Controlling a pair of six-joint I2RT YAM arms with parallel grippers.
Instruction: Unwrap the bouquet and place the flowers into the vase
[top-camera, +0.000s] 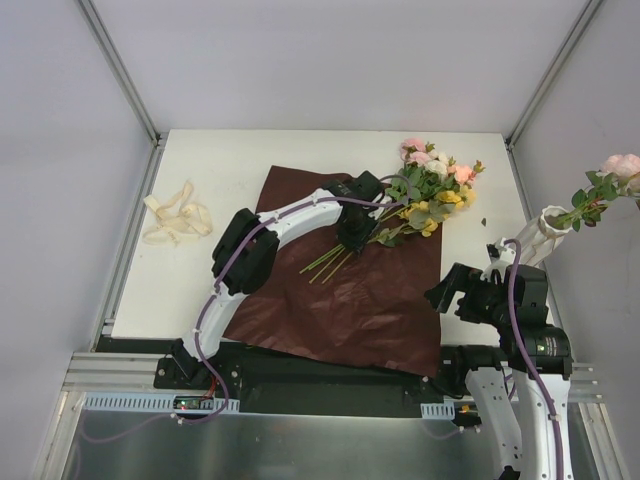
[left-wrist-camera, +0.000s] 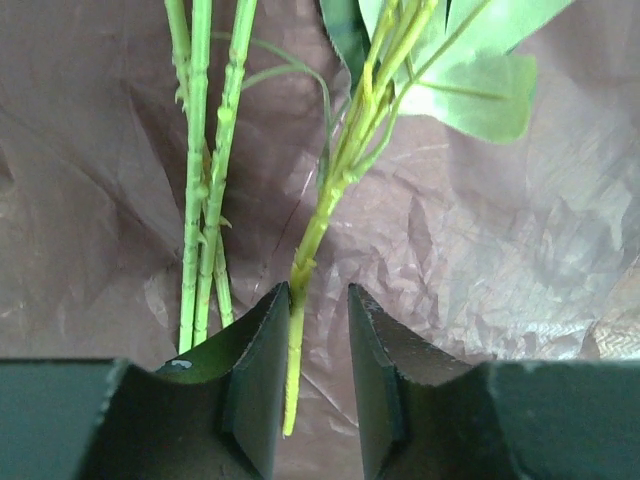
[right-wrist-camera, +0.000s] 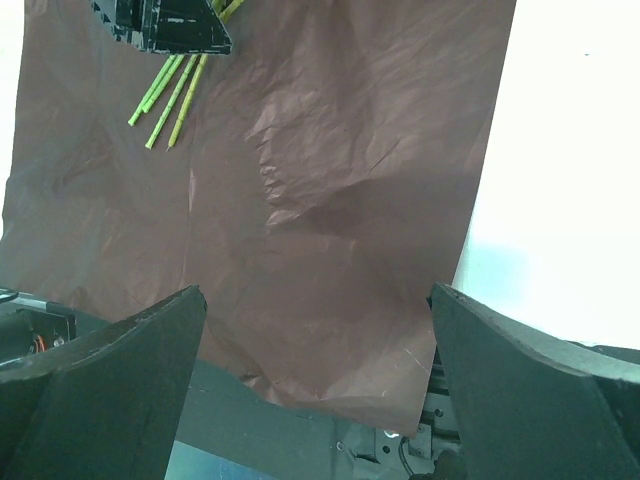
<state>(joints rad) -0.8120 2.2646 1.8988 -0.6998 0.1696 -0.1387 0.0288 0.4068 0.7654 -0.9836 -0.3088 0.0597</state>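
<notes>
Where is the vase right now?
In the top view, the vase stands at the table's right edge, right of the loose flowers, one pink rose already in it.

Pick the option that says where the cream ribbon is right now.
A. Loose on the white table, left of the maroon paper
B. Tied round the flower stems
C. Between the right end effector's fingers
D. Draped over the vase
A: the top view shows the ribbon in a loose heap on the bare table, off the left edge of the maroon paper and touching nothing else.
</notes>
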